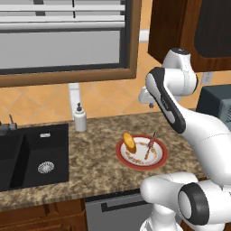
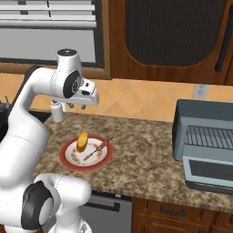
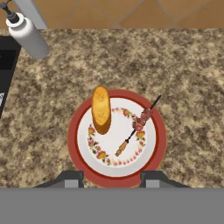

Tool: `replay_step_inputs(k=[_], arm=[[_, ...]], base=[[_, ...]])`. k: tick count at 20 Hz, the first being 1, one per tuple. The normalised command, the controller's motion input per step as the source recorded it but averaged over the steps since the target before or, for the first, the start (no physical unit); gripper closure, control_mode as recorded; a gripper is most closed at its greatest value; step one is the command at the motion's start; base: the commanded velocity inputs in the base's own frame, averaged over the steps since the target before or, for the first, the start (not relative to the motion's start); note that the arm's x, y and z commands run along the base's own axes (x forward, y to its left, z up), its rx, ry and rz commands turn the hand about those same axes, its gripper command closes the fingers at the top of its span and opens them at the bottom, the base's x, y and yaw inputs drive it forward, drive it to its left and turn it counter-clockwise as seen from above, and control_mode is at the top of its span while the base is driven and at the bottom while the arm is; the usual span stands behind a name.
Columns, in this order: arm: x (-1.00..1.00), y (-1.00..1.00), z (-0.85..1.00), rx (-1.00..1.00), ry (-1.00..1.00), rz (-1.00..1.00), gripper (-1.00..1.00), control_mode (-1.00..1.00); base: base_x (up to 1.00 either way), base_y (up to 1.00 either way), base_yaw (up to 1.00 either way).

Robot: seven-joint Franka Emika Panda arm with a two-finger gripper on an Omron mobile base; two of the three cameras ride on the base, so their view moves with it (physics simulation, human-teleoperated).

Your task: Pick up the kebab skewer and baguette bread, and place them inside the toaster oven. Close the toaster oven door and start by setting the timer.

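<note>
Two food items are lying on a red-rimmed plate (image 3: 83, 164) in the middle of the granite counter (image 3: 192, 78): the baguette bread (image 3: 101, 110) on the plate's left part, and the kebab skewer (image 3: 137, 126) lying diagonally on the right part, with its dark tip reaching over the plate's rim. The two are lying apart and not touching each other. The gripper (image 3: 111, 180) is hanging high above the plate with its fingers (image 3: 72, 180) spread wide and holding nothing; in the hand view the tips are showing at the plate's near edge. Plenty of bare counter is lying around the plate on all sides. A white soap bottle (image 1: 80, 118) is standing near the back wall, beside the black sink (image 1: 34, 155) at the counter's left end. The toaster oven (image 2: 207, 132) is sitting well apart at the right end, with its toaster oven door (image 2: 209, 170) dropped open and the wire rack showing inside.
</note>
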Motion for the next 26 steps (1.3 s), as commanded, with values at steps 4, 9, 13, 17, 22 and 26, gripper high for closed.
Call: replay_step_inputs(k=[4, 9, 13, 17, 22, 26], arm=[[0.0, 0.0, 0.0, 0.0, 0.0, 0.0, -1.0, 1.0], [0.0, 0.0, 0.0, 0.0, 0.0, 0.0, -1.0, 1.0], [0.0, 0.0, 0.0, 0.0, 0.0, 0.0, -1.0, 1.0], [0.0, 0.0, 0.0, 0.0, 0.0, 0.0, -1.0, 1.0], [0.0, 0.0, 0.0, 0.0, 0.0, 0.0, -1.0, 1.0], [0.0, 0.0, 0.0, 0.0, 0.0, 0.0, -1.0, 1.0]], base=[[0.0, 0.0, 0.0], [0.0, 0.0, 0.0], [0.0, -0.52, 0.0], [0.0, -0.91, 0.0], [0.03, -0.64, 0.0], [0.08, -0.54, 0.0]])
